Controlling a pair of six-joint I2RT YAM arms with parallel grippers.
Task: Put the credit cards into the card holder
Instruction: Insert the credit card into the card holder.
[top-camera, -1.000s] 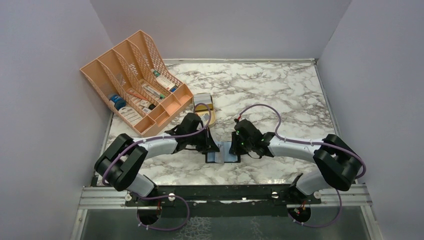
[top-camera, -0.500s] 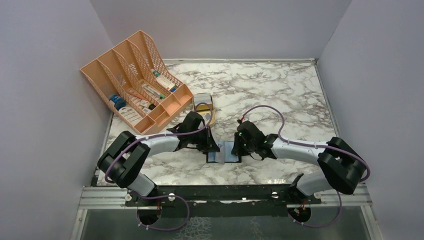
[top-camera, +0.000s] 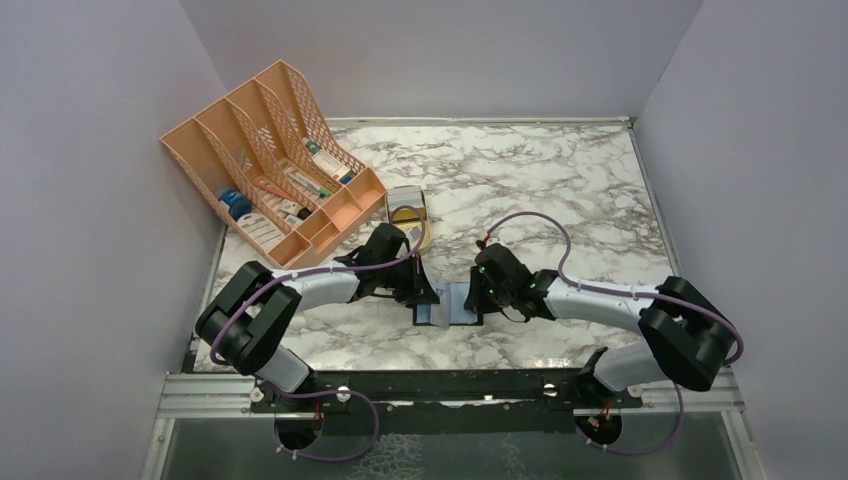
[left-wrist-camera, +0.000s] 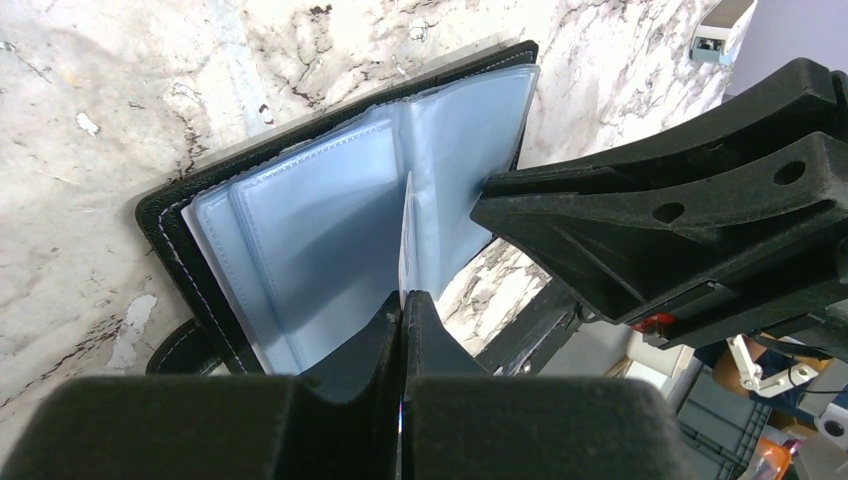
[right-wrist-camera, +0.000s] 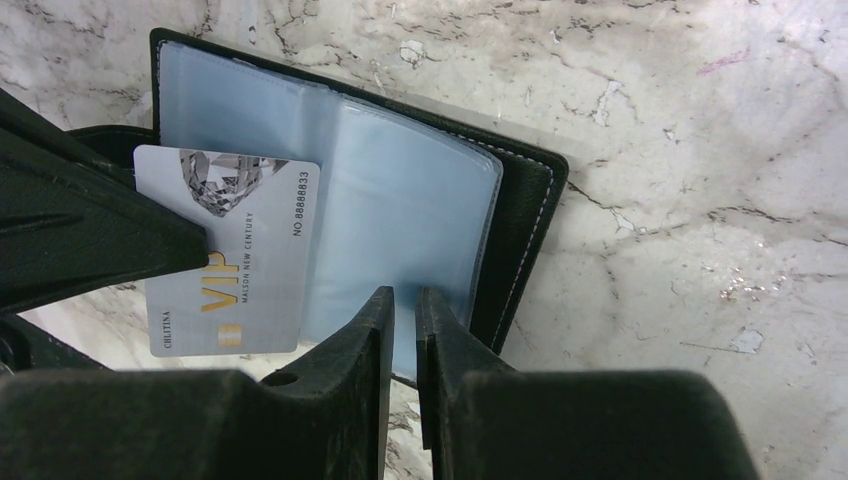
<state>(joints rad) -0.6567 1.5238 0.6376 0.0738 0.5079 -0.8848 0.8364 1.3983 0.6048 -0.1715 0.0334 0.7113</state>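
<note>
The left gripper (left-wrist-camera: 402, 298) is pinched tight on the edge of a pale grey credit card (right-wrist-camera: 235, 260), held over the open card holder (right-wrist-camera: 527, 215) lying flat on the marble table (right-wrist-camera: 700, 150), while the right gripper (right-wrist-camera: 403, 312), jaws narrowed, rests on one of its clear sleeves (right-wrist-camera: 420, 210).

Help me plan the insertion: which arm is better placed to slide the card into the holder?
Left. The left end effector is shut on the grey VIP card, right at the open card holder's sleeves. The right end effector seems to press on a sleeve, steadying it.
</note>
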